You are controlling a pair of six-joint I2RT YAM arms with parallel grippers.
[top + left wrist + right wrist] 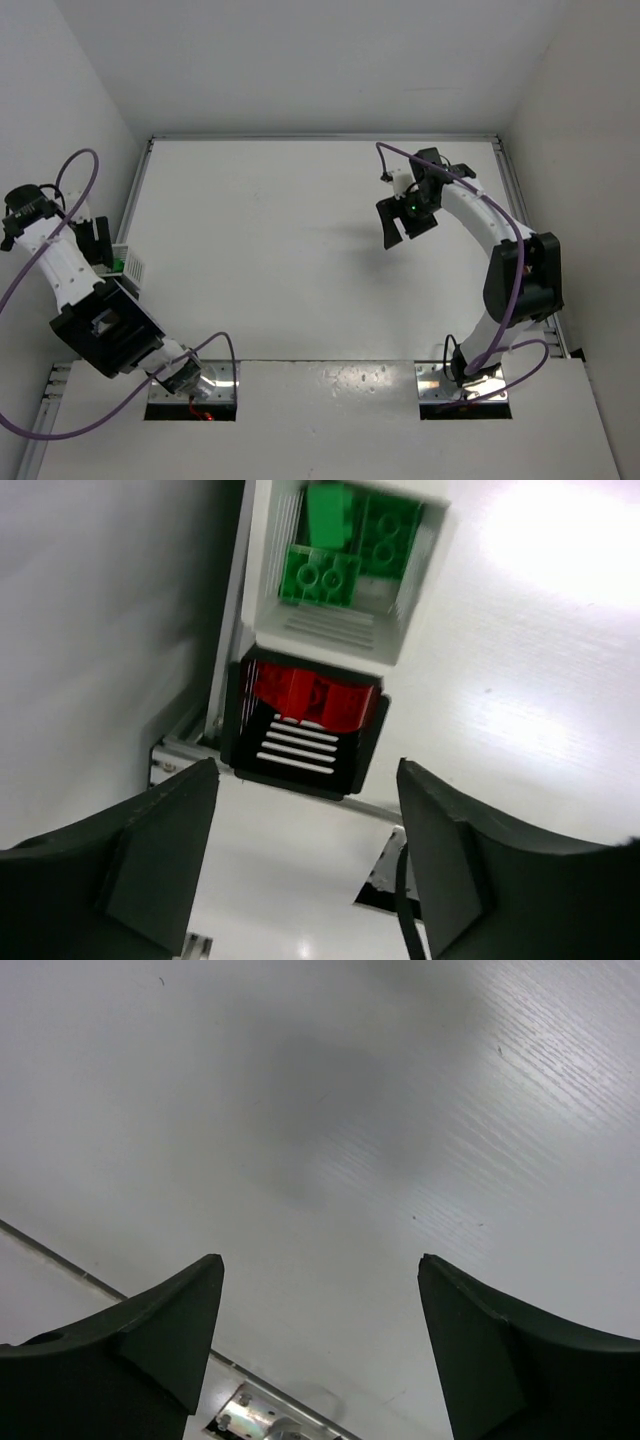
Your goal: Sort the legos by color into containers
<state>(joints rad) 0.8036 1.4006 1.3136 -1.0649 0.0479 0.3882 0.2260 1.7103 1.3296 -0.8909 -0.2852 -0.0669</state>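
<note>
Three green legos (320,575), two containers (405,620) (touching)

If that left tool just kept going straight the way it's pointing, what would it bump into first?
The left tool would most likely meet the dark bin of red bricks, centred between its open fingers; the white bin of green bricks sits just beyond. Depth is unclear.

You have no readable text, label, brand, number or sign in any of the three views. The studs on the green legos (322,575) inside the white container (330,632) are too blurred to show lettering. The red legos (315,695) just beside that container carry no legible marking either.
</note>
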